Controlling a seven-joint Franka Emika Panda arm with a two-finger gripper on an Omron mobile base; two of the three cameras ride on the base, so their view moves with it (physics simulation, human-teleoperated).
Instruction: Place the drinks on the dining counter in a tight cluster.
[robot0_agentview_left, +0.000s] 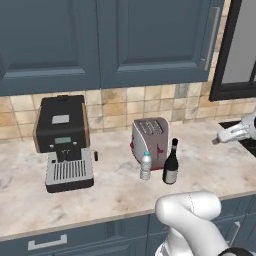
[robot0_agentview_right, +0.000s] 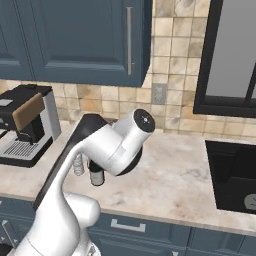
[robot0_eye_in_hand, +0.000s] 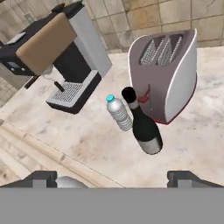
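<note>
Two fingertips (robot0_eye_in_hand: 41, 178) spread wide, empty, wine bottle (robot0_eye_in_hand: 143, 126) between and beyond them.

White arm with dark joints

Smooth rounded white links on the arm (robot0_agentview_right: 112, 147); a round dark cap closes one joint end.

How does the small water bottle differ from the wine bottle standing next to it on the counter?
The water bottle is clear with a blue cap; the wine bottle is dark with a black top and a pale label near its base. The water bottle is shorter and slimmer; the wine bottle is taller, with a long narrow neck. The water bottle stands nearer the coffee machine. Both stand upright, close together, in front of the toaster.
</note>
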